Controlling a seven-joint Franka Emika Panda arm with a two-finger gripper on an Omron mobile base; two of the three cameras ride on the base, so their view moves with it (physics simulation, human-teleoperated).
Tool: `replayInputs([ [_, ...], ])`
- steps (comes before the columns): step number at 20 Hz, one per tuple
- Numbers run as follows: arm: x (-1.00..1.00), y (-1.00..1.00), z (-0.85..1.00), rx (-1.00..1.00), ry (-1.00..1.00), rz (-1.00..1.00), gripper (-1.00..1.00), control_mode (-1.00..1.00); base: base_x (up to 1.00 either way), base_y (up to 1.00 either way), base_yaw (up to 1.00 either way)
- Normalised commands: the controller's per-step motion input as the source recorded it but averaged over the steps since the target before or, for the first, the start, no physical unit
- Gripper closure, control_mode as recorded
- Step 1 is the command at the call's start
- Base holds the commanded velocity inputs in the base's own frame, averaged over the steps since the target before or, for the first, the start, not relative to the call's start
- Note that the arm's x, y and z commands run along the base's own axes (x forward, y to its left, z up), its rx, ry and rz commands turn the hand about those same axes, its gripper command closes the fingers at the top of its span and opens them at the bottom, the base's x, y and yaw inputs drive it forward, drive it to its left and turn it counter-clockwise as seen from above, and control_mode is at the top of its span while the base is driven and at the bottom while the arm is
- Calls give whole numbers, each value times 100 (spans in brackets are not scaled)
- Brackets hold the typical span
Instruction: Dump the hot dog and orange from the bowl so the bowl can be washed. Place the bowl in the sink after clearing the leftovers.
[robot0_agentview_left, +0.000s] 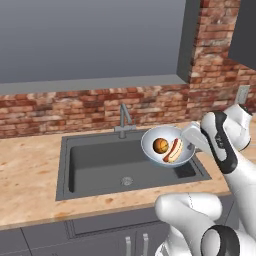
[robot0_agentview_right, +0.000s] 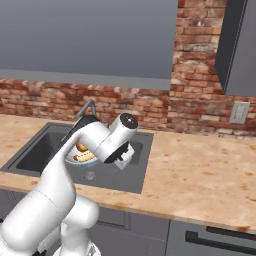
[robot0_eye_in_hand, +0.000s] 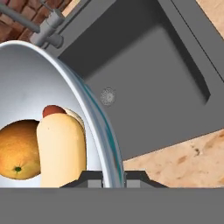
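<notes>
Gripping the bowl (robot0_agentview_left: 166, 146) rim, the end effector (robot0_eye_in_hand: 113, 178) tilts it over the sink (robot0_agentview_left: 90, 165), arm half-hiding the hot dog (robot0_agentview_right: 84, 156).

Glossy, smooth bowl (robot0_eye_in_hand: 52, 78); matt dark grey sink (robot0_agentview_left: 100, 162) with metal drain (robot0_agentview_left: 127, 181); speckled stone-look tabletop (robot0_agentview_left: 30, 175); rough brick wall (robot0_agentview_left: 75, 107).

The robot's arm (robot0_agentview_left: 220, 145) is built of glossy white, rounded shells joined by dark, near-black bands at the joints. A round dark cap with a small pale centre closes the joint just behind the pincer (robot0_eye_in_hand: 113, 178). The links further back from the pincer are thick and bulbous, swelling into a broad white shoulder. The pincer's fingertips (robot0_eye_in_hand: 89, 180) are small, dark grey and blocky.
</notes>
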Motion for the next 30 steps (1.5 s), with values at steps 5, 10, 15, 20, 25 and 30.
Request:
replayInputs([
  [5,80,-21,-47,-9,2,0,100,-100,0,0,0],
  [10,65,-22,-49,-8,5,0,100,-100,0,0,0],
  [15,39,-17,-37,-6,1,0,100,-100,0,0,0],
  [20,2,-4,-6,-1,1,0,100,-100,0,0,0],
  [25,3,0,-32,-7,3,0,100,-100,0,0,0],
  [30,12,0,-23,-6,0,0,100,-100,0,0,0],
])
